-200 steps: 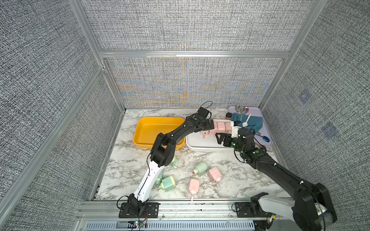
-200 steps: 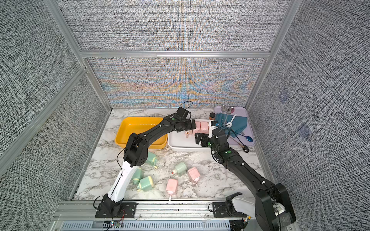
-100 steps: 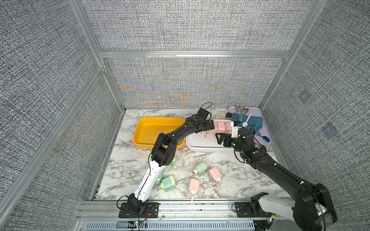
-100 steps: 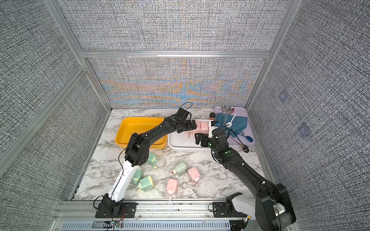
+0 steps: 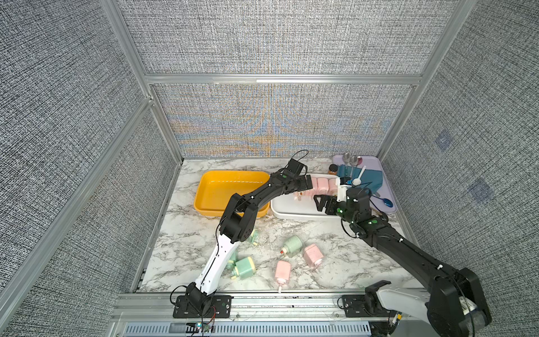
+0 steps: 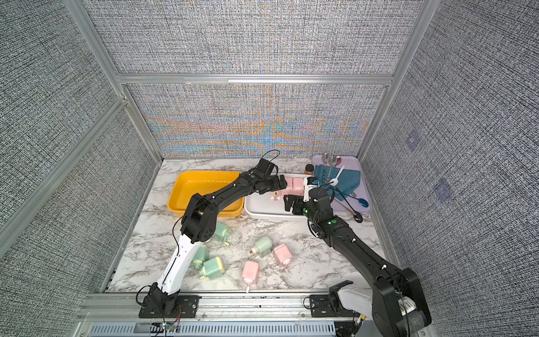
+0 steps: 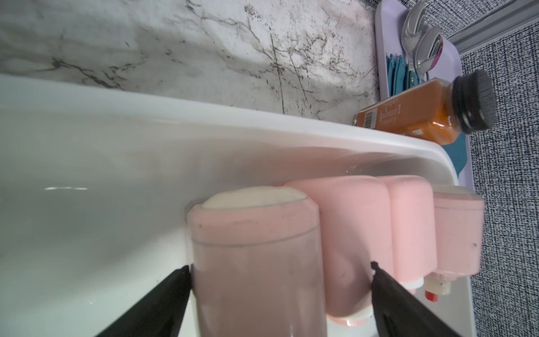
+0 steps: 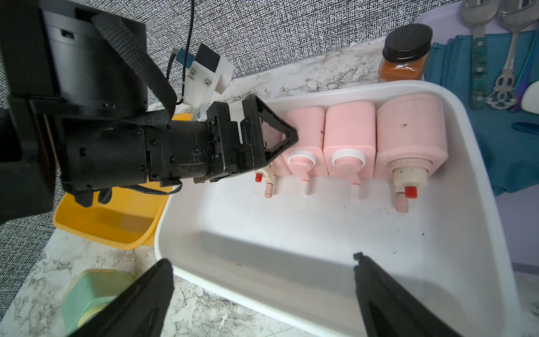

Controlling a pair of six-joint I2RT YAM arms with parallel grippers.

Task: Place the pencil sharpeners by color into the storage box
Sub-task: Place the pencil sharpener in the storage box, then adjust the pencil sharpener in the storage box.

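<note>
Sharpeners point(image 8: 348, 137), boxy, pastel pink, cream-necked

Marble table point(image 5: 344, 242), three trays point(image 5: 200, 192), loose sharpeners point(image 5: 292, 246)

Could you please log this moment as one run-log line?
left gripper: open, around end pink sharpener in white tray | right gripper: open, empty | yellow tray: empty | table: two pink sharpeners, four green sharpeners loose

left end effector point(image 5: 309, 184): jaws apart, reaching forward | right end effector point(image 5: 322, 201): jaws apart
</note>
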